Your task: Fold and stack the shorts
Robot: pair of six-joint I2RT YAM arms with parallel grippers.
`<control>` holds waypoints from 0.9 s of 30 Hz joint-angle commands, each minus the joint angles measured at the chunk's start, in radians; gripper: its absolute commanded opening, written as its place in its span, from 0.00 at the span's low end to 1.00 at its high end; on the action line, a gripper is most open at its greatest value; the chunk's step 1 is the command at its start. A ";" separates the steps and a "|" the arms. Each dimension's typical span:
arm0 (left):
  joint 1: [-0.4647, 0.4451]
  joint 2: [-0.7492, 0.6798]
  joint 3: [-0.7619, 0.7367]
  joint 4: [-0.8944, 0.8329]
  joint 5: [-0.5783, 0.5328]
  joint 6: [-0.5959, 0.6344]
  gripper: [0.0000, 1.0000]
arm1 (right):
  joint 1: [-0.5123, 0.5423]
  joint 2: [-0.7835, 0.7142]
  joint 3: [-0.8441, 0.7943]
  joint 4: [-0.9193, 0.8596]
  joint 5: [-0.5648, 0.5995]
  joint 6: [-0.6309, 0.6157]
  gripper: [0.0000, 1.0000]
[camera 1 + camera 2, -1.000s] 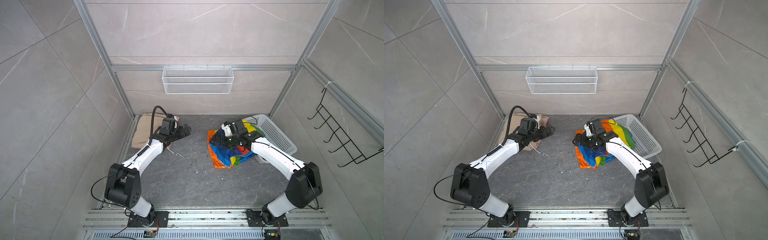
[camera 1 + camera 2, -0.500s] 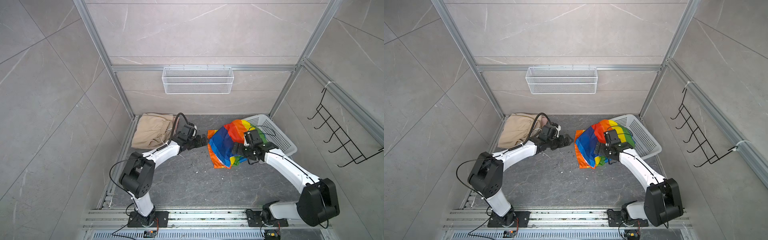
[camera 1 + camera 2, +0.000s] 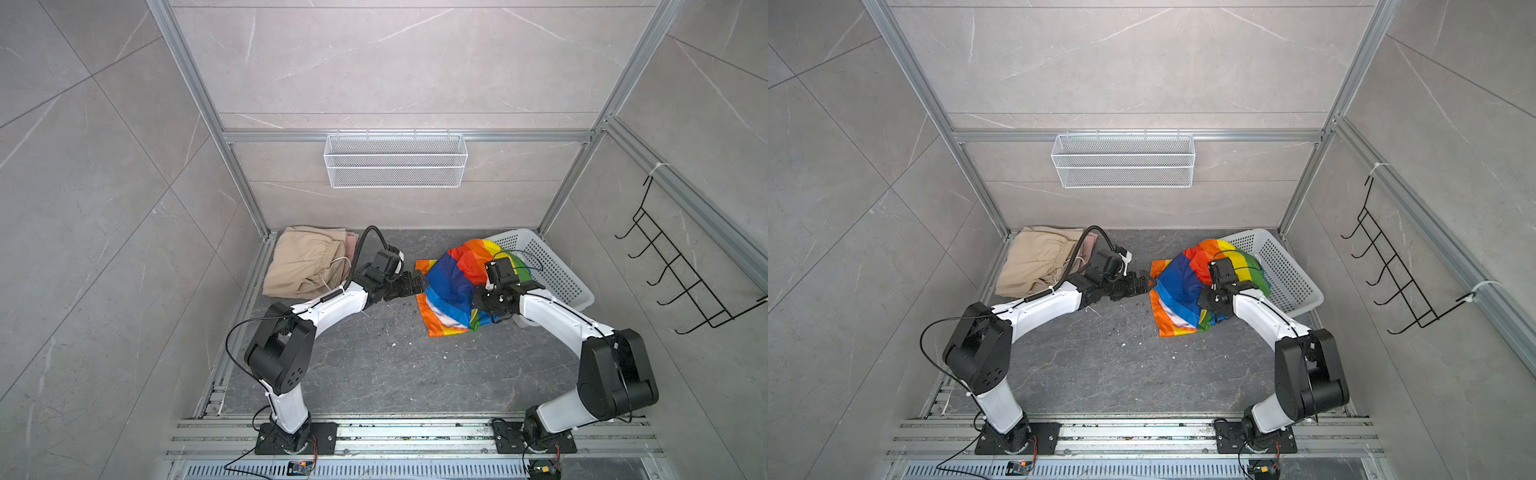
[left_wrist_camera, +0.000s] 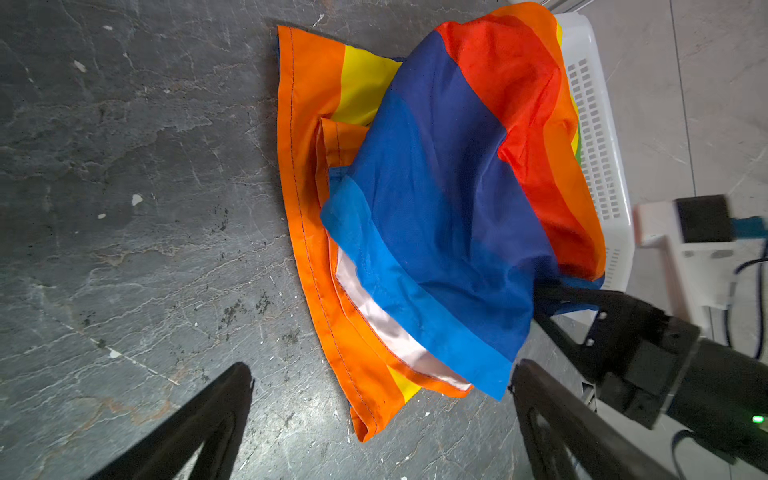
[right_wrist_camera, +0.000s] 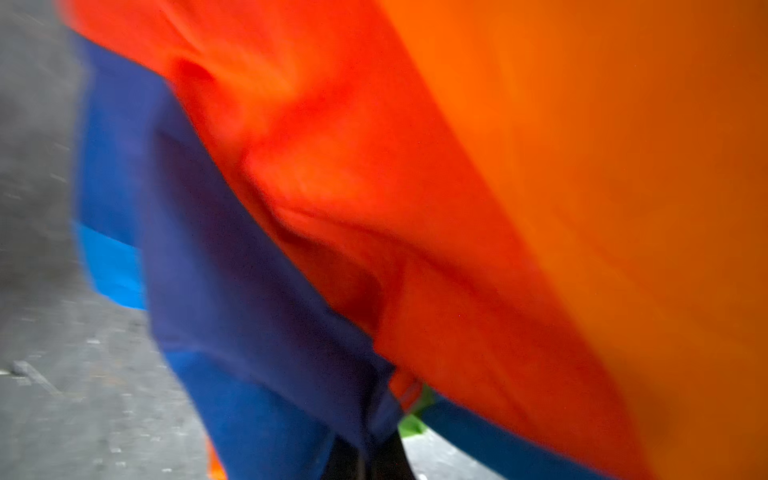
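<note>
The rainbow-striped shorts (image 3: 451, 286) (image 3: 1179, 286) lie bunched on the dark floor, partly raised against the white basket. My right gripper (image 3: 480, 297) (image 5: 365, 457) is shut on a blue fold of them (image 5: 257, 291), and the fabric hides its fingertips. Just left of the bundle, my left gripper (image 3: 417, 284) (image 4: 380, 374) stands open and well above the floor, with nothing between its fingers. At the back left the beige shorts (image 3: 303, 262) (image 3: 1038, 262) rest folded on the salmon-pink shorts (image 3: 352, 241), of which only an edge shows.
A white perforated basket (image 3: 552, 270) (image 4: 598, 124) sits at the back right, touching the rainbow shorts. A wire basket (image 3: 395, 160) hangs on the back wall. A black hook rack (image 3: 685, 282) is on the right wall. Aluminium frame posts stand at the corners.
My right gripper has shut on the rainbow shorts and raised part of them. My left arm has swung from the beige pile across to the bundle's left edge.
</note>
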 commanded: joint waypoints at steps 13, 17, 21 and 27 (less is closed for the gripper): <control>0.208 -0.300 -0.073 0.087 -0.005 -0.039 1.00 | 0.401 -0.038 0.650 -0.160 -0.088 -0.051 0.00; 0.294 -0.404 -0.169 0.105 -0.024 -0.079 1.00 | 0.428 0.118 0.519 -0.102 -0.091 0.014 0.31; 0.331 -0.460 -0.231 0.097 -0.037 -0.081 1.00 | 0.426 0.149 0.371 -0.026 -0.105 0.049 0.67; 0.307 -0.381 -0.228 0.139 0.058 -0.106 1.00 | 0.372 -0.015 0.173 -0.043 -0.022 0.052 0.99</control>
